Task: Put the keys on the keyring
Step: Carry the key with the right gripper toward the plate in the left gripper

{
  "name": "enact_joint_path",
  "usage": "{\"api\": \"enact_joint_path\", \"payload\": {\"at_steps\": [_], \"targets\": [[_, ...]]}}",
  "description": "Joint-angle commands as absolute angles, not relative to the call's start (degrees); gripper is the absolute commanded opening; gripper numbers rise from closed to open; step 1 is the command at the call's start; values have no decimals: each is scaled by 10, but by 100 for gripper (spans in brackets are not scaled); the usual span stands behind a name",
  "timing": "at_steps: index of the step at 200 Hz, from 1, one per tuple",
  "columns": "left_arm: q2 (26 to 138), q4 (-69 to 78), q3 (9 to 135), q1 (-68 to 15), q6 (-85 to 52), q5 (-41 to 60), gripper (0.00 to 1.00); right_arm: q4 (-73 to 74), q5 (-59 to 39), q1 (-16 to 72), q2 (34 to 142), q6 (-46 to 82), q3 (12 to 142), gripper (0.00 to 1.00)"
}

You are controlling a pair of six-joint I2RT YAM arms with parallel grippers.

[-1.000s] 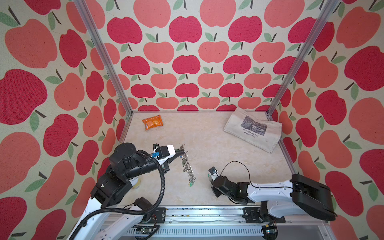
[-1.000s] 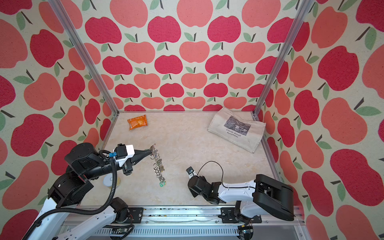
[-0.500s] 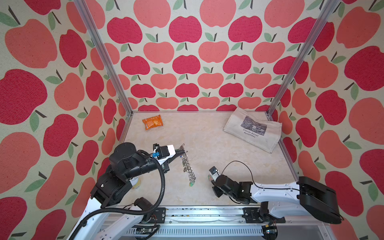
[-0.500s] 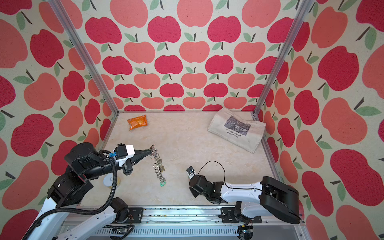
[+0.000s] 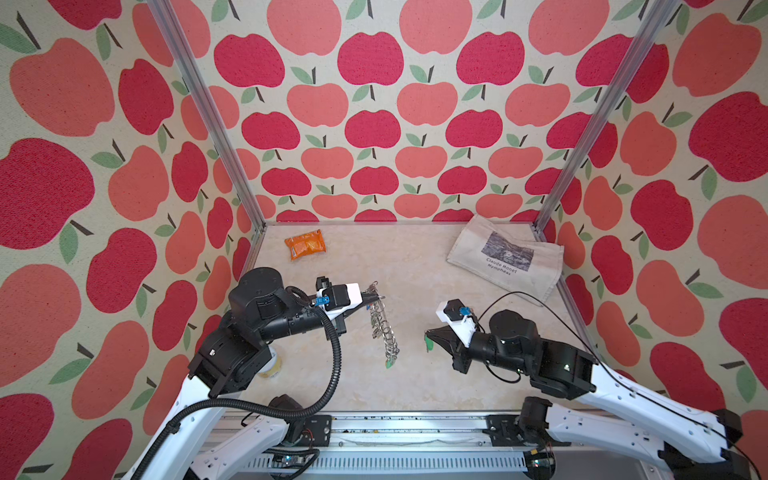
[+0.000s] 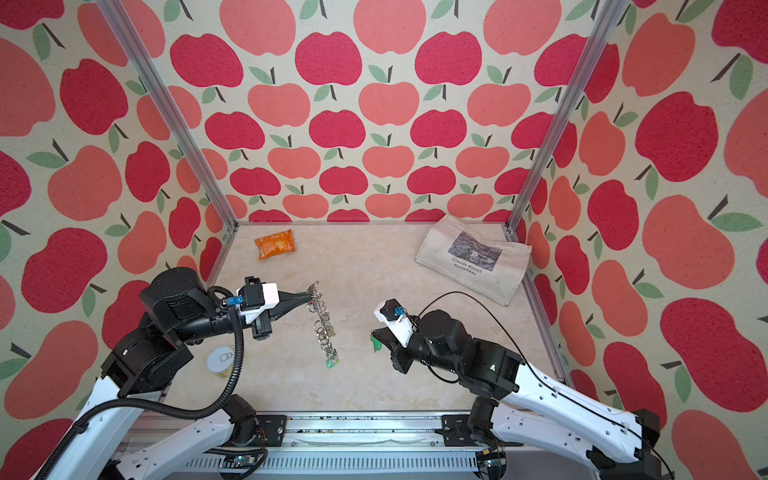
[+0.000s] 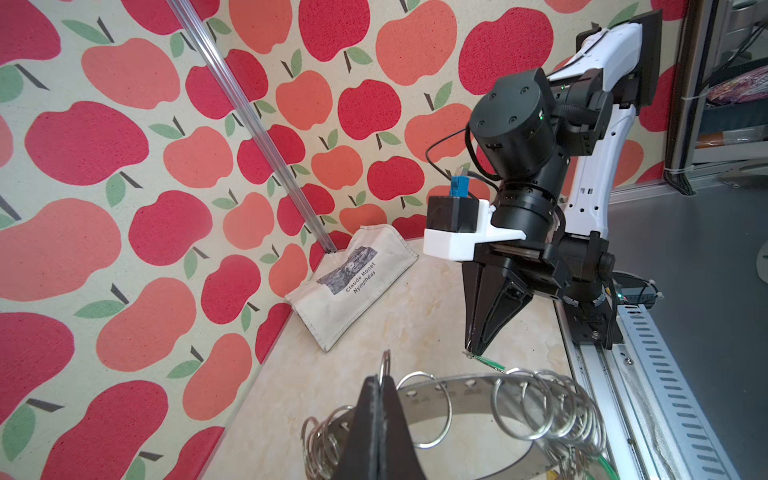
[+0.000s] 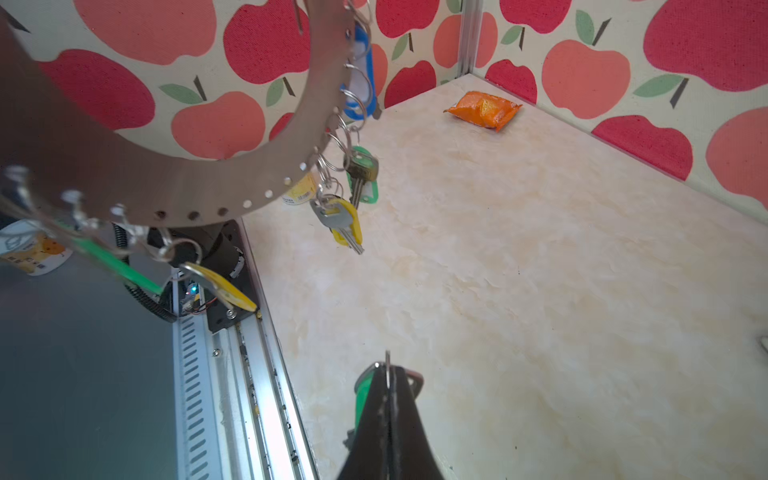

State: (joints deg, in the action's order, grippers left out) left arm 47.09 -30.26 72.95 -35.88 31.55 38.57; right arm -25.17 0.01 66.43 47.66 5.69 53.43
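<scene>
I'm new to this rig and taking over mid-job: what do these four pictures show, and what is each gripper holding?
Two robot arms work over a table. Two pictures look down from one overhead camera pair. The other two come from a camera on each arm's wrist, looking along its gripper. The left gripper is shut on a wire ring of the keyring, a metal disc that hangs edge-on in both top views. Tagged keys are already on it. The right gripper is shut on a green-tagged key, apart from the keyring. Also on the table are an orange packet, a cloth bag and a can.
</scene>
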Motion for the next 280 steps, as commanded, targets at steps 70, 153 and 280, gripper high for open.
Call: {"api": "enact_joint_path", "payload": {"at_steps": [70,153,280], "targets": [[566,-377,807,-532,503,230,0,-538,-180,612,578,-64,830,0],[574,-370,818,-530,518,316,0,-560,-17,678,599,-110,889,0],[586,-332,813,-476,434,450,0,-507,180,795,635,-183,935,0]]}}
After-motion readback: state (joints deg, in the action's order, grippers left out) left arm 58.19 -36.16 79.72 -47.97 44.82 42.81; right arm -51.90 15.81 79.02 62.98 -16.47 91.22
